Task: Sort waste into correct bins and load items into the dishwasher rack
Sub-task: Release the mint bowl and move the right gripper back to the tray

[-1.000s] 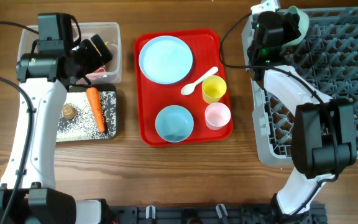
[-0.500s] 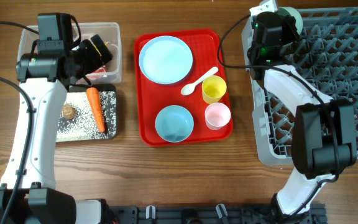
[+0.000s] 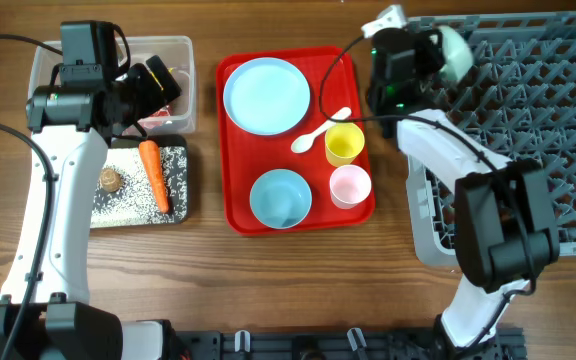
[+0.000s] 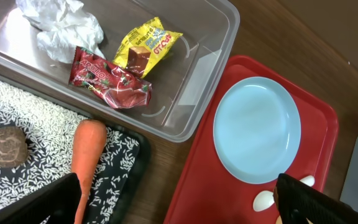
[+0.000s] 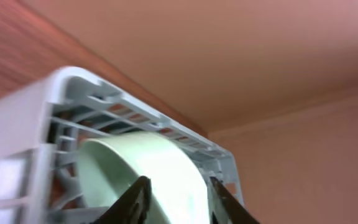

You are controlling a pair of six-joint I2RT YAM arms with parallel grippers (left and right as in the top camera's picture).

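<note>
I'm in the loading step, with the sorting looking finished to me. Left of the red tray (image 3: 238, 160), the carrot (image 3: 154, 175) lies in the black tray (image 4: 126, 158). The wrappers (image 4: 114, 81) and tissue (image 4: 61, 31) sit in the clear tub (image 4: 216, 37). Right of the red tray stands the dishwasher rack (image 3: 528, 120), and one bowl (image 3: 456, 50) stands on edge in the rack corner nearest the tray's far end. My right gripper (image 5: 178, 193) is at that bowl. Its jaws are apart, one on either side of the rim, and I read that as a let-go rather than a grip, though I can't be sure nothing touches. The left gripper (image 4: 178, 202) hangs over the clear tub, jaws wide and empty. On the red tray wait the plate (image 3: 266, 95), the second bowl (image 3: 280, 198), the yellow cup (image 3: 344, 144), the pink cup (image 3: 350, 186) and the white spoon (image 3: 320, 130). Next I'd lift the right gripper straight clear of the rim so the bowl doesn't tip off its pegs. Then I'd swing it back over the red tray, probably to the yellow cup, which is the nearest piece. The spoon's handle touches that cup, so I'd come down cleanly from above.
</note>
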